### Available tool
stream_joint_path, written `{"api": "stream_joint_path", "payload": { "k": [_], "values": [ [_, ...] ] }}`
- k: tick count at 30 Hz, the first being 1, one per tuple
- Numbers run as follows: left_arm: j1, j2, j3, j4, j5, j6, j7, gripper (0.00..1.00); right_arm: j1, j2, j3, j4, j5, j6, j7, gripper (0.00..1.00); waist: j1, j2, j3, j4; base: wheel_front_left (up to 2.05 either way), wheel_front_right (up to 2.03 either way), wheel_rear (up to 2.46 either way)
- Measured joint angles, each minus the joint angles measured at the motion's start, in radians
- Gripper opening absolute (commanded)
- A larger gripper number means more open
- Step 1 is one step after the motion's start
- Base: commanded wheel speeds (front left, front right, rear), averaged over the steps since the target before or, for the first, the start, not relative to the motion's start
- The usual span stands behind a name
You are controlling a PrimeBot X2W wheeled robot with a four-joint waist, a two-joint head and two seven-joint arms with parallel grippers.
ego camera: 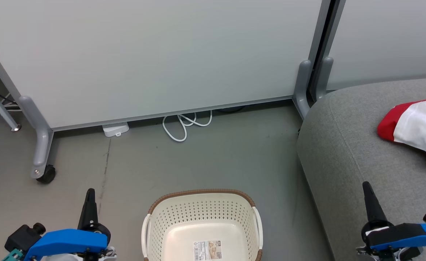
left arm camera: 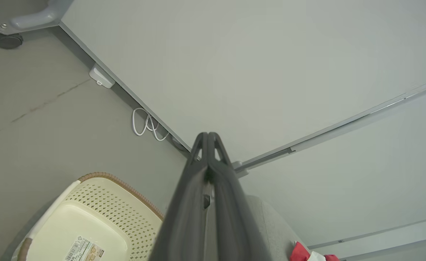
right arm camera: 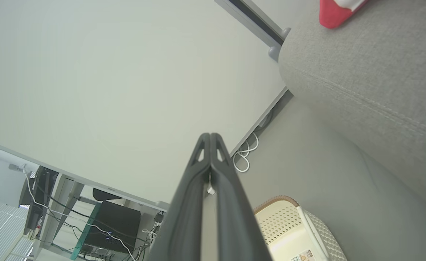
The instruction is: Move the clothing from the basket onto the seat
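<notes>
1. Seen from the head camera, the basket (ego camera: 199, 212), cream with a brown rim and white side handles, stands on the grey floor (ego camera: 234, 156) at the bottom centre. Its pale bottom and a label sticker (ego camera: 207, 250) show inside it.
2. The seat (ego camera: 351, 145), a large grey fabric cushion with rounded edges, lies to the robot's right of the basket, with a strip of floor between them.
3. The clothing (ego camera: 416, 127), red fabric with a broad white panel, lies crumpled on top of the seat, far to the right and cut off by the picture's edge. Whether it is one piece or two cannot be told.
4. The left gripper (ego camera: 90, 191) is at the lower left, above the floor beside the basket, its two dark fingers pressed together with nothing between them.
5. The right gripper (ego camera: 367, 190) is at the lower right, above the seat's near part and well apart from the clothing. Its fingers are also pressed together, with nothing between them.
6. Behind stands a pale partition panel (ego camera: 162, 54) on grey feet, one with a black castor (ego camera: 47, 175). A looped white cable (ego camera: 184, 127) and a small white box (ego camera: 115, 129) lie at the panel's lower edge.
</notes>
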Motion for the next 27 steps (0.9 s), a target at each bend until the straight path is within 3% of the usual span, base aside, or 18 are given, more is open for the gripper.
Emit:
{"api": "stream_joint_path", "payload": {
  "k": [27],
  "values": [
    [-0.025, 0.0, 0.031, -0.017, -0.265, -0.006, 0.068, 0.0, -0.021, 0.001, -0.011, -0.011, 0.283, 0.0, 0.07, 0.0, 0.0, -0.0001, 0.004, -0.008, 0.0, 0.0, 0.0]
  ]
}}
